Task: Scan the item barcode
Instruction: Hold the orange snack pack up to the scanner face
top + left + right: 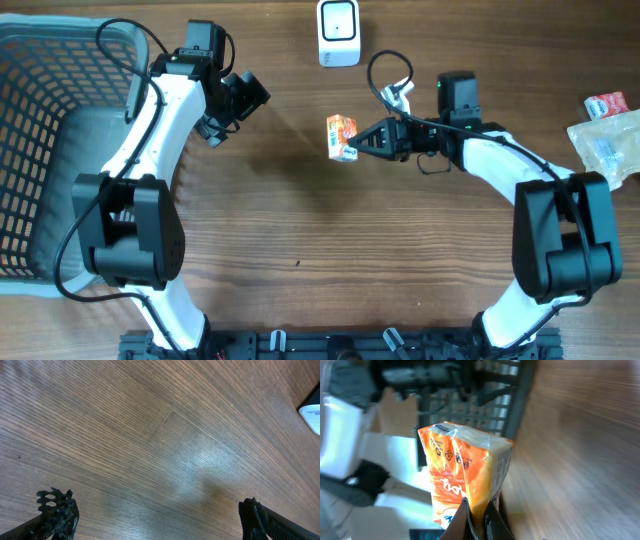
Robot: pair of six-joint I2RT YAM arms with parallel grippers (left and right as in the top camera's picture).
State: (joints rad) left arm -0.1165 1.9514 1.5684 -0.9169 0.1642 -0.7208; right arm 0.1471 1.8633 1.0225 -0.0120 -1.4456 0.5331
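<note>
The table [300, 220] is brown wood with fine straight grain, matt except for a soft pale sheen in the left wrist view. Near the centre, the orange packet [341, 137] is wrapped in glossy, crinkled plastic film. At twelve o'clock the scanner [338, 32] is smooth white plastic. At nine o'clock the basket [30, 200] is grey plastic lattice. At three o'clock lies a clear, wrinkled plastic bag [608, 145]. The left arm [160, 125] and right arm [495, 160] have smooth white shells and matt black joints.

One orange packet [341, 137], one scanner [338, 32], one basket [30, 205], one red packet [607, 104], one pale bag [610, 147], one left claw [238, 110], one right claw [359, 141].
</note>
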